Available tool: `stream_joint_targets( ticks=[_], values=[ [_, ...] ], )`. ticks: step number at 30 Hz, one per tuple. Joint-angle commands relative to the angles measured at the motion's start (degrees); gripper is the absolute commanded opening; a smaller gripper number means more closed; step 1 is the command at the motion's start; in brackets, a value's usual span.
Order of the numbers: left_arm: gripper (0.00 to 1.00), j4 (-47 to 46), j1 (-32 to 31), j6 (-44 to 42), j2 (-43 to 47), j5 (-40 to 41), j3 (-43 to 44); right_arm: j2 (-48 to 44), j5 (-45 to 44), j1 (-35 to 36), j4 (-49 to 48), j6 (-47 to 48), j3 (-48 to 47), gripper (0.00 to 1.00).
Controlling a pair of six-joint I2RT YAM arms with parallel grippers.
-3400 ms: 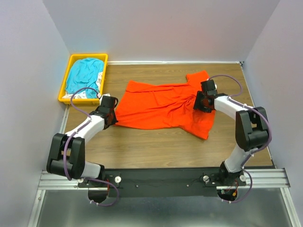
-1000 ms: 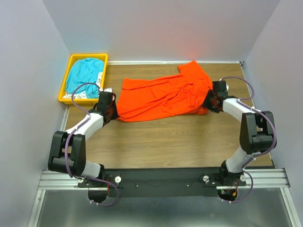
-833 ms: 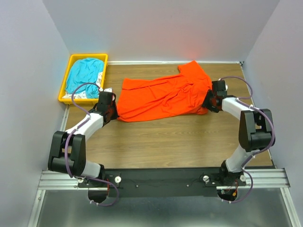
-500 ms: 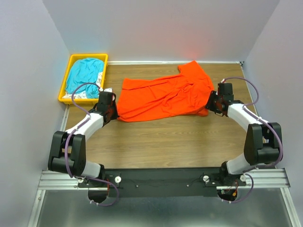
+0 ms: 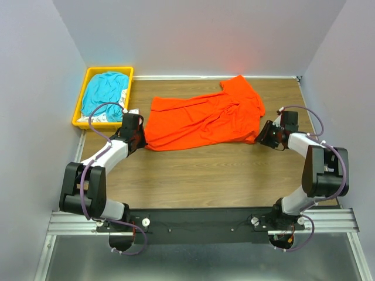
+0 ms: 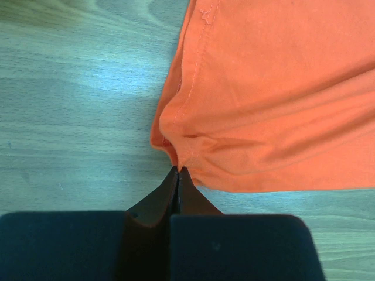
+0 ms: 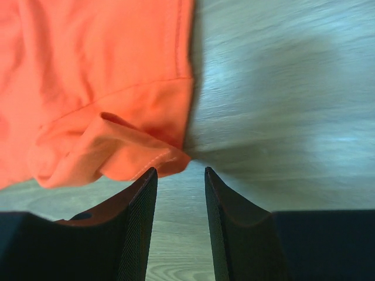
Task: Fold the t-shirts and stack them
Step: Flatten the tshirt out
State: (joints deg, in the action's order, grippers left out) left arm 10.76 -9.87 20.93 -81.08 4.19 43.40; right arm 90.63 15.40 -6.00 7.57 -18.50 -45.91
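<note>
Right gripper [image 7: 180, 171] just dropped the orange t-shirt [image 5: 205, 120] and backed off to 3 o'clock, jaws apart; left gripper [image 6: 177, 171] stayed clamped on its 9 o'clock corner. Looked fold-ready.

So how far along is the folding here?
Done: nothing folded or stacked. In hand: the orange shirt lies rumpled on the table, left gripper shut on its corner, right gripper open beside it. To do: fold it, then the teal shirt in the bin.

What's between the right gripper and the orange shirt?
Nothing; the right wrist view shows the open right gripper right at the orange shirt.
</note>
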Motion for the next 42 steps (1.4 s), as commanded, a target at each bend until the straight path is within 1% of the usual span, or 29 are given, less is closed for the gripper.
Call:
stream_joint_targets(
  ticks=[1,9,20,23,25,26,28,35,37,38,40,41,42],
  values=[
    [0.00,-0.7,0.3,-0.7,1.5,-0.9,0.9,2.4,7.4,-0.8,-5.0,1.9,1.2,0.45],
    [0.00,-0.6,0.3,-0.7,1.7,-0.6,0.8,6.3,9.1,-2.4,-6.9,3.4,0.7,0.45],
    [0.00,-0.6,0.2,-0.7,1.6,-0.4,0.9,7.8,12.1,-2.9,-7.0,5.5,1.4,0.45],
    [0.00,-0.5,0.3,-0.7,1.6,-0.4,0.9,7.0,12.5,-2.9,-7.0,5.5,1.5,0.37],
    [0.00,-0.5,0.2,-0.7,1.5,-0.3,1.0,6.1,12.0,-2.9,-7.0,5.4,1.8,0.35],
    [0.00,-0.6,0.3,-0.7,1.5,-0.3,0.9,5.8,11.8,-2.9,-7.0,5.3,2.0,0.30],
    [0.00,-0.6,0.2,-0.7,1.5,-0.3,0.9,4.6,11.6,-2.9,-7.0,5.1,2.3,0.26],
    [0.00,-0.5,0.2,-0.7,1.6,-0.3,1.0,1.4,11.5,-2.9,-5.0,3.0,2.6,0.22],
    [0.00,-0.6,0.2,-0.7,1.6,-0.3,1.1,0.0,11.5,-2.9,-4.3,2.5,2.9,0.18],
    [0.00,-0.6,0.2,-0.7,1.7,-0.3,1.0,-0.5,11.7,-2.9,-4.1,2.5,3.0,0.15],
    [0.00,-0.6,0.2,-0.7,1.8,-0.4,1.0,-1.3,11.9,-2.9,-3.8,2.4,3.3,0.12],
    [0.00,-0.5,0.3,-0.7,1.7,-0.5,1.0,-2.0,12.1,-2.9,-3.4,2.2,3.5,0.07],
    [0.00,-0.6,0.2,-0.7,1.7,-0.5,1.0,-2.4,12.2,-2.9,-3.2,2.2,3.6,0.05]
  ],
)
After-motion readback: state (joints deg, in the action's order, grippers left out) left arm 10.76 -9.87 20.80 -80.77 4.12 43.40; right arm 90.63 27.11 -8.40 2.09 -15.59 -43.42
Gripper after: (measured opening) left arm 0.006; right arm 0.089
